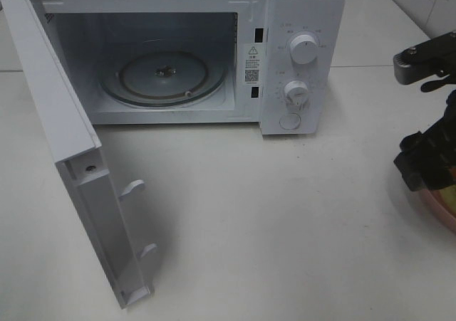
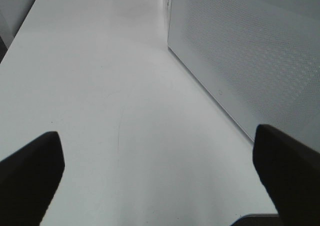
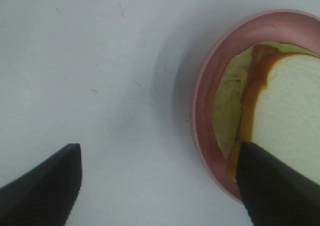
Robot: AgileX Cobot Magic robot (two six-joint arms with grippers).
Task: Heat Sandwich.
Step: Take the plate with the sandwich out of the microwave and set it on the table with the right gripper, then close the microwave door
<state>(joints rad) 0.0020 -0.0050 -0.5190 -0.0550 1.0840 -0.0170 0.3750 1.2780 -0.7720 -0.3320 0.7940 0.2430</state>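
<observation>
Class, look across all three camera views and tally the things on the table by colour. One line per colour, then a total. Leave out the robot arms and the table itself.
White: 1, the microwave, door open
Pink: 1, the plate
Orange-brown and pale yellow-green: 1, the sandwich, lying on the plate
Total: 3

A white desk (image 1: 285, 228) carries a pink plate (image 1: 440, 207), cut off at the three o'clock edge. Its rim (image 3: 200, 100) curves smoothly. Pale wall tiles (image 1: 420, 1) fill the one o'clock corner.
</observation>
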